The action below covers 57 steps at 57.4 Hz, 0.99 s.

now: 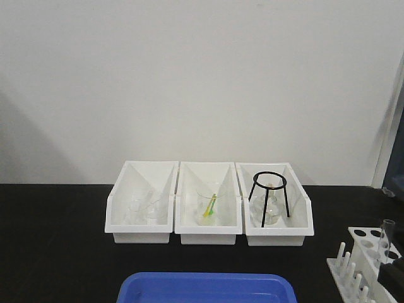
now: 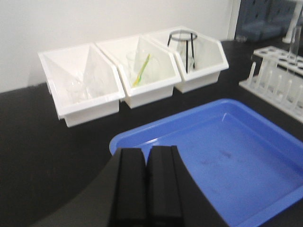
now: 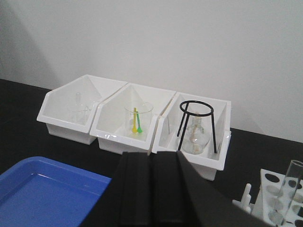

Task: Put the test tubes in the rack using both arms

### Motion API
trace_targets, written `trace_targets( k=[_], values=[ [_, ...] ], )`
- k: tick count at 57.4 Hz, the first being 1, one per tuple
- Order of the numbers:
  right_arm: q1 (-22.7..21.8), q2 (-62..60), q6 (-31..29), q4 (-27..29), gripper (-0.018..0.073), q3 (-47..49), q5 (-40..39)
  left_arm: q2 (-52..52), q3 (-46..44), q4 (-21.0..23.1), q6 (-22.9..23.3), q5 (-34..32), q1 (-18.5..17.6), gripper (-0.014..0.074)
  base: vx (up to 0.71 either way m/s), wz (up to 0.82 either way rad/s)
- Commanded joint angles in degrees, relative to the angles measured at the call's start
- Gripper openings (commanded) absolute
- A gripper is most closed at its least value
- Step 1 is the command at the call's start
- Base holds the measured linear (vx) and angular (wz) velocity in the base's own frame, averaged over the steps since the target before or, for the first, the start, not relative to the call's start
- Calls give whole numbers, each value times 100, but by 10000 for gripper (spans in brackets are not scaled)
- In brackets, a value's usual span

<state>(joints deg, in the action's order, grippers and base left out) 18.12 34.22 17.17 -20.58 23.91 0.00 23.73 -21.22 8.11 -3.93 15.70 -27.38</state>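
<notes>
Bins of white plastic, three in a row, stand side by side at the back of the black desk, against a pale wall. The left one holds clear glassware, the middle one a beaker with a yellow and a green spatula in it, and the right one a black tripod stand over a round flask. A blue tray lies on the desk in front of the bins, nearer the cameras.

The rack sits at the right edge of the desk, to the right of the tray and well apart from the bins, its row of white pegs facing the tray. One test tube stands upright in a hole of the rack; the front view shows it near the rack's right side.

The left hand hangs above the near edge of the tray, its two black fingers pressed together with nothing between them. The right hand hovers over the desk between the tray and the rack, its fingers likewise closed on each other and holding nothing.
</notes>
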Motion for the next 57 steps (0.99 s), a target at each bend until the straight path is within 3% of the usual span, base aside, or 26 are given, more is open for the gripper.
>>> trace_targets(
  k=[1, 18, 50, 57],
  values=[
    [-4, -3, -48, -16, -8, 151, -548, -323, 57, 38, 58, -681, 16, -21, 0, 0],
    [-4, 4, -48, -16, -8, 151, -520, -593, 159, 45, 58, -114, 16, -21, 0, 0],
    [-4, 4, -48, -11, -8, 151, -521, -598, 212, 41, -7, -75, 16, -21, 0, 0],
    [-4, 4, -48, -11, -8, 151, -521, -602, 427, -539, -46, -206, 16, -21, 0, 0]
  ],
)
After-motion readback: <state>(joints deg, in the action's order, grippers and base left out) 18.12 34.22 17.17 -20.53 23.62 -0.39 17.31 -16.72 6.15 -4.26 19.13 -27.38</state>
